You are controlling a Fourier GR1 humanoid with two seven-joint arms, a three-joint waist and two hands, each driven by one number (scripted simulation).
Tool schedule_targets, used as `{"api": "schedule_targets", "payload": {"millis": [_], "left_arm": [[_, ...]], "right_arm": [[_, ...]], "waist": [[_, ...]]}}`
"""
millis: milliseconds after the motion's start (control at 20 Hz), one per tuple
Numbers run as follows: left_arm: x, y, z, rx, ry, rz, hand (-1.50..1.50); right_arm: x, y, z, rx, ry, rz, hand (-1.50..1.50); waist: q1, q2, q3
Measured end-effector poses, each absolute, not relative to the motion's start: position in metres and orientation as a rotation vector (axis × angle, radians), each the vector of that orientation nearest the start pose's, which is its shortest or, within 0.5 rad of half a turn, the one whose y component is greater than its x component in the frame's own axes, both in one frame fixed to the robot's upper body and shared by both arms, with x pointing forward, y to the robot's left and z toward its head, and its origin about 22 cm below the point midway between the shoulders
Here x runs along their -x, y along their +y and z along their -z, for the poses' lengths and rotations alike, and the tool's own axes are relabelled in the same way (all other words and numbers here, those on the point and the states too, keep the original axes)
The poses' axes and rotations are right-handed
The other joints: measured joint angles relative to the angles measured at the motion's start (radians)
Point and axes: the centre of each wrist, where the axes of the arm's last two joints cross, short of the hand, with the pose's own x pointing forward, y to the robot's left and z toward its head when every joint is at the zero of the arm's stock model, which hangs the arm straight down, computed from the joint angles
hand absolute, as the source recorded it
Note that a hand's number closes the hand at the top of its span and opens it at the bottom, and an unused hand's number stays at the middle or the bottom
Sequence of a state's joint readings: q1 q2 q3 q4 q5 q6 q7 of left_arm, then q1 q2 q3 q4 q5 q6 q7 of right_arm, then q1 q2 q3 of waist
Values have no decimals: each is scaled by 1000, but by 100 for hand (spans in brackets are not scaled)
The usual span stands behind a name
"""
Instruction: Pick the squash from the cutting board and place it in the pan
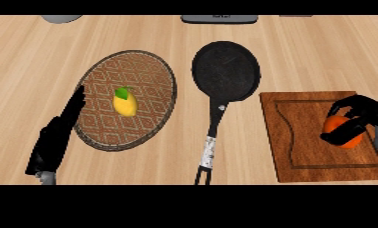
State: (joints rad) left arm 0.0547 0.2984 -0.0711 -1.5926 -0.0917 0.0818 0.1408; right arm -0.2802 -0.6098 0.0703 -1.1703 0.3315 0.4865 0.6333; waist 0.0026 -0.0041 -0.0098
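An orange squash sits on the brown wooden cutting board at the right. My right hand curls its black fingers round the squash, hiding much of it. The black pan lies in the middle of the counter, its long handle pointing toward me. My left hand rests with straight fingers at the lower left, over the edge of a round woven mat.
A round patterned mat at the left holds a yellow lemon with a green leaf. A grey object and a grey rounded thing lie along the counter's far edge.
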Motion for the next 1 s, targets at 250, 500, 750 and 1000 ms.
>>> {"api": "schedule_targets", "payload": {"millis": [250,500,750,1000], "left_arm": [[-224,286,-10,-335,-1380,262,0],[-220,286,-9,-335,-1375,255,0],[-221,282,-3,-339,-1377,254,0],[-226,286,-7,-330,-1385,259,0]], "right_arm": [[-299,-373,-53,788,-634,-911,150],[-304,-370,-86,1017,-915,-895,150],[-314,-347,-124,1176,-1248,-888,150],[-329,-317,-143,1176,-1436,-857,150]], "waist": [[1,2,6],[-4,0,9],[-4,1,10],[4,4,10]]}}
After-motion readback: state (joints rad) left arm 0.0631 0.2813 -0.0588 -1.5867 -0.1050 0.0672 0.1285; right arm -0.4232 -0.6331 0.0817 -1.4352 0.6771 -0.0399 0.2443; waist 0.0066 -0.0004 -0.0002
